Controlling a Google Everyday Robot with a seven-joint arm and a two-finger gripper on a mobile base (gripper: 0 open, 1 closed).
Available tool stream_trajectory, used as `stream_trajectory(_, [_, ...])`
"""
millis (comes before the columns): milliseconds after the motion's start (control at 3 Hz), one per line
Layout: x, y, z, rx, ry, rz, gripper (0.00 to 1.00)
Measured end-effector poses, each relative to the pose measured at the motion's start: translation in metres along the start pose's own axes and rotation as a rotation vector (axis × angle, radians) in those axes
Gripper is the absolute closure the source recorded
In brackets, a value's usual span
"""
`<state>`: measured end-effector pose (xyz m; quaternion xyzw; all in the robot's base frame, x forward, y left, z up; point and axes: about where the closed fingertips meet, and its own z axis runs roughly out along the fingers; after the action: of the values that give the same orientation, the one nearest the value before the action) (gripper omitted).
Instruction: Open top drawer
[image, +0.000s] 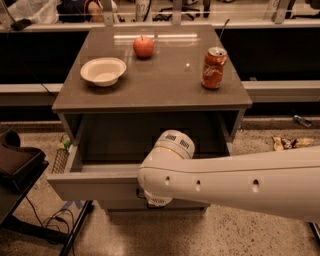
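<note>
The top drawer (92, 186) of the grey cabinet stands pulled out toward me, its inside dark and seemingly empty. Its plain grey front faces me at the bottom of the view. My white arm (235, 182) reaches in from the right across the drawer front. My gripper (154, 199) is at the middle of the drawer front, where the handle is, hidden behind the wrist. The handle itself is mostly hidden.
On the cabinet top (165, 85) stand a white bowl (103, 71), a red apple (143, 46) and an orange soda can (214, 68). A dark chair (17, 167) stands at the left. Cables lie on the floor at the lower left. A counter runs behind.
</note>
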<state>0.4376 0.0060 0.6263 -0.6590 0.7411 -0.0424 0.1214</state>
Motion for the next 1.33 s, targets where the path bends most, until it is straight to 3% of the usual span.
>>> stream_trajectory(333, [0.0, 0.0, 0.001, 0.0, 0.0, 0.0, 1.0])
stream_trajectory(1000, [-0.005, -0.085, -0.146, 0.24, 0.098, -0.119, 1.0])
stream_trajectory(1333, [0.004, -0.13, -0.177, 0.31, 0.105, -0.164, 1.0])
